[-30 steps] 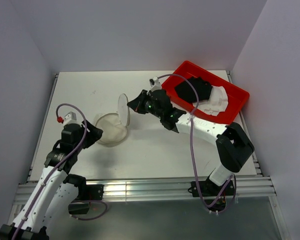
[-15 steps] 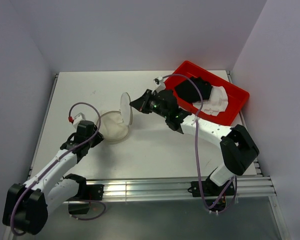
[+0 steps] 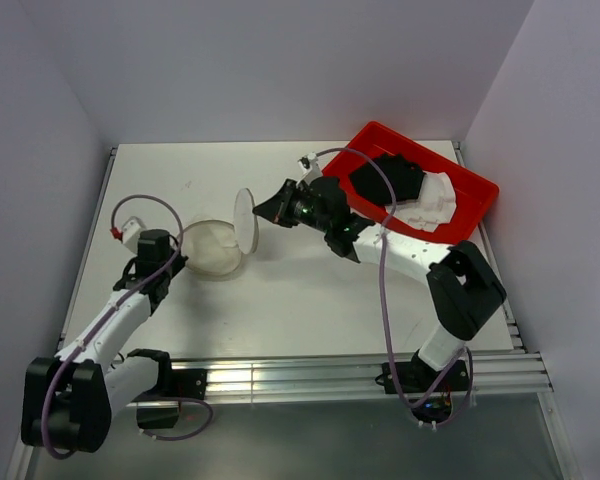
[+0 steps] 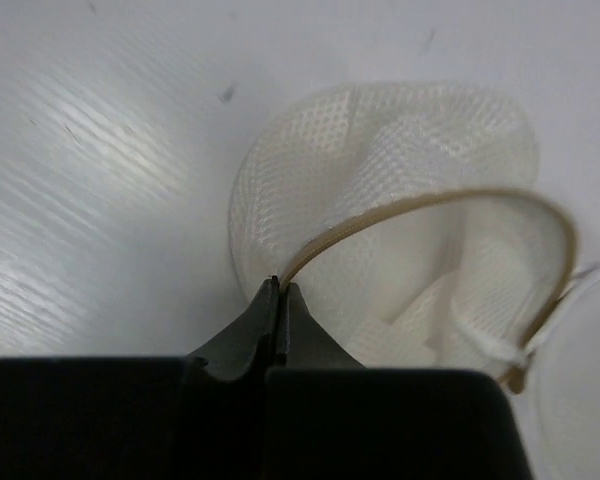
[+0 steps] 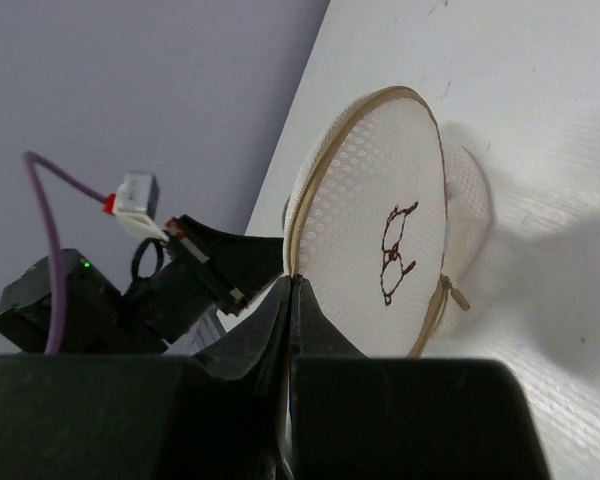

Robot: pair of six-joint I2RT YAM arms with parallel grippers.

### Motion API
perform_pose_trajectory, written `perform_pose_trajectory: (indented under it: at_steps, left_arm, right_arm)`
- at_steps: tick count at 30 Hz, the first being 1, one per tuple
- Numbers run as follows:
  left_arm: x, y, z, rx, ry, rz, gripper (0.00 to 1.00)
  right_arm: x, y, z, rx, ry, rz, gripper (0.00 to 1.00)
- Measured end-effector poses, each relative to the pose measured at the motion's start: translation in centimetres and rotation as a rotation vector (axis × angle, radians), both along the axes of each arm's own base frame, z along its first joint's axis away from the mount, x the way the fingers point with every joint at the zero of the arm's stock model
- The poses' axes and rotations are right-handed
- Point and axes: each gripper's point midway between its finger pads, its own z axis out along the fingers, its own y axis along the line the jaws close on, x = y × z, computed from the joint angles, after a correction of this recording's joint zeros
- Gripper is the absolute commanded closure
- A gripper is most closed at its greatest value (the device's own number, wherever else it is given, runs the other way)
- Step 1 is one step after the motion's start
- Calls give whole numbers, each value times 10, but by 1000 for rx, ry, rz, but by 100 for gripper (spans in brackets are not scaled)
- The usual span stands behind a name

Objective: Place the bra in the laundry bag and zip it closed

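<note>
The laundry bag lies open on the white table, a whitish mesh cylinder with a tan rim. Its round lid stands upright, and my right gripper is shut on the lid's tan edge. The lid bears a small brown drawing, and the zipper pull hangs at its lower edge. My left gripper is shut on the near rim of the bag's mouth. Pale folds of mesh show inside the bag. The bra, a white soft garment, lies in the red tray.
The red plastic tray stands at the back right, with a black cloth lying beside the bra. The right arm stretches from the tray's front edge towards the bag. Grey walls close in the table on three sides.
My left gripper has gone from open to shut on the bag's rim, and the bag has slid a little to the left. The right gripper still holds the lid upright.
</note>
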Motion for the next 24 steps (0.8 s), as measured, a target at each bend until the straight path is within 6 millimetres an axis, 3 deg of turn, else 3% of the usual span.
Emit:
perform_pose_trajectory:
  at_steps: [4, 7, 8, 9, 10, 13, 16, 19, 21, 23, 24]
  left_arm:
    - [10, 37, 15, -28, -71, 139, 99]
    - [10, 47, 14, -45, -73, 175, 52]
    - [10, 46, 15, -52, -74, 170, 21]
    - [10, 44, 17, -57, -79, 163, 10]
    - [10, 42, 21, -69, -93, 159, 5]
    - [10, 35, 46, -100, -179, 125, 1]
    - [8, 25, 79, -135, -289, 69, 1]
    - [2, 10, 106, -172, -376, -20, 1]
    - [-2, -4, 119, -194, -406, -104, 1]
    - [-8, -26, 135, -226, -418, -237, 1]
    - [-12, -37, 144, -235, -421, -308, 1]
  right_arm:
    - [16, 16, -9, -20, 29, 11, 100]
    - [32, 23, -14, -54, 37, -3, 100]
    - [38, 23, -18, -70, 38, -14, 100]
    - [42, 23, -22, -83, 40, -23, 93]
    - [48, 20, -30, -109, 46, -40, 70]
    - [61, 5, -63, -208, 81, -85, 34]
    - [69, -24, -86, -324, 113, -130, 32]
    - [85, -66, -85, -387, 106, -212, 35]
    - [96, -104, -77, -415, 94, -295, 42]
    - [106, -154, -66, -447, 83, -414, 48]
    - [113, -188, -58, -462, 75, -501, 52]
